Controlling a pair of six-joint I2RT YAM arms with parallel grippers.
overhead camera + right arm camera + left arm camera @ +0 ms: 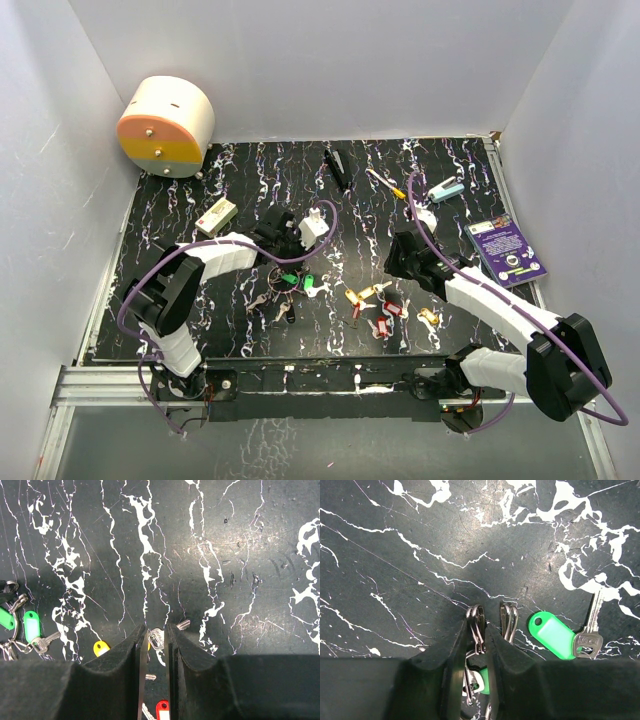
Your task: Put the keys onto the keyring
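Note:
The keyring (478, 622), a thin silver wire ring with green-tagged keys (552, 634), lies left of centre on the black marbled table (240, 320). My left gripper (479, 627) stands over it, its jaws slightly open around the ring's wire; it also shows in the top view (283, 262). Loose keys with gold (355, 297) and red (385, 318) heads lie at centre right. My right gripper (156, 630) hovers over them with only a narrow slit between its jaws. A silver key (157, 639) on the table shows through that slit, beside a yellow tag (101, 647).
A round white and orange device (167, 125) sits at the back left. A beige box (216, 215), a black stapler (338, 168), a yellow-handled screwdriver (385, 182), a teal item (447, 189) and a purple card (507, 250) lie around. White walls enclose the table.

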